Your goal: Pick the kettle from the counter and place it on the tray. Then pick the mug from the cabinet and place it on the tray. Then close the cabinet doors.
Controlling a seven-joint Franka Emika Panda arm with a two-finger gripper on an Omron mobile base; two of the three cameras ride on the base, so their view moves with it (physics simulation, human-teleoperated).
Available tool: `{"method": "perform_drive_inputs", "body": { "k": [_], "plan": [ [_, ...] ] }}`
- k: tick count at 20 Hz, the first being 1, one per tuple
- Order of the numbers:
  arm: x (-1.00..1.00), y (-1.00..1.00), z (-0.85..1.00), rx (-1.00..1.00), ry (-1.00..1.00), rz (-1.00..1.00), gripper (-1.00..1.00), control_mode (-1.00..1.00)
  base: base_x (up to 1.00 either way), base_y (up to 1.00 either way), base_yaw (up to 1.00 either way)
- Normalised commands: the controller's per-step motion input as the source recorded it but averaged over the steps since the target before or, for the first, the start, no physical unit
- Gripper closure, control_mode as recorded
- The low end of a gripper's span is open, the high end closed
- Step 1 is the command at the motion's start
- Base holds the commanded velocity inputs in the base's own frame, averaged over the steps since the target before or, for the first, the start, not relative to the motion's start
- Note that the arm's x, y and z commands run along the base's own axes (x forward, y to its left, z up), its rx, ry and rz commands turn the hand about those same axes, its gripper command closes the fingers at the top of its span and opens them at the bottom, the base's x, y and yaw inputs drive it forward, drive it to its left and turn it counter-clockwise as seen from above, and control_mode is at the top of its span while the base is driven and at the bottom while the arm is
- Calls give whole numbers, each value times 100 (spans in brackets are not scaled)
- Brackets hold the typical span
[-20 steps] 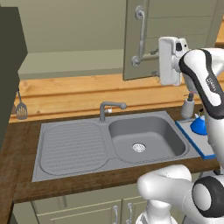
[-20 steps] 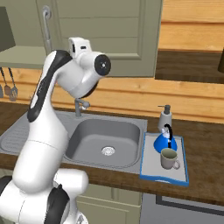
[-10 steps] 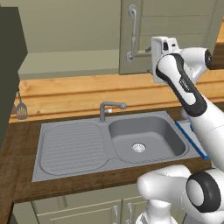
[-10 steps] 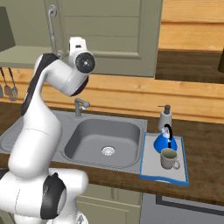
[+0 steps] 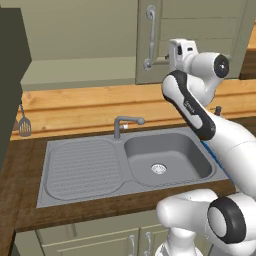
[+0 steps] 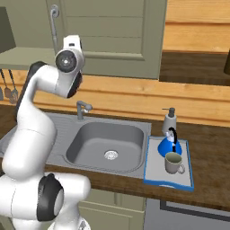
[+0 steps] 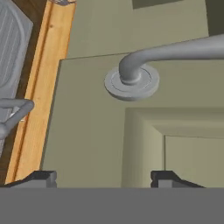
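Observation:
The blue kettle (image 6: 170,144) and the grey mug (image 6: 173,162) both stand on the blue-rimmed tray (image 6: 155,173), on the dark counter (image 6: 211,148) right of the sink. High up, my gripper (image 5: 167,56) is at the lower part of the right cabinet door (image 5: 195,35), beside its silver bar handle (image 5: 150,37). In the hand view my gripper (image 7: 103,179) is open, fingertips (image 7: 41,177) wide apart facing the door panel, with the handle's lower end (image 7: 131,78) just beyond. The left cabinet door (image 5: 10,75) stands swung open, and the cabinet's pale shelf (image 5: 75,75) shows.
A grey steel sink (image 5: 90,167) with a tap (image 5: 122,125) lies below my arm. A grey soap pump bottle (image 6: 169,120) stands behind the tray. Utensils (image 5: 24,125) hang on the orange-wood wall at the left.
My hand has swung left against the right cabinet door, and the door has turned further toward the cabinet. Kettle, mug and tray have stayed put.

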Motion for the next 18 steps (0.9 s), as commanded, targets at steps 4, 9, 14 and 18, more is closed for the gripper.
{"method": "perform_drive_inputs", "body": {
  "k": [4, 9, 14, 18],
  "plan": [
    [3, 0, -1, 0, 9, -16, -100, -100, 0, 0, 0],
    [-30, 5, 10, 5, 0, -7, -100, -100, 0, 0, 0],
    [-56, 4, 24, 27, -3, -6, -100, -100, 0, 0, 0],
    [-69, 3, 18, 31, -4, -10, -100, -100, 0, 0, 0]
  ]
}}
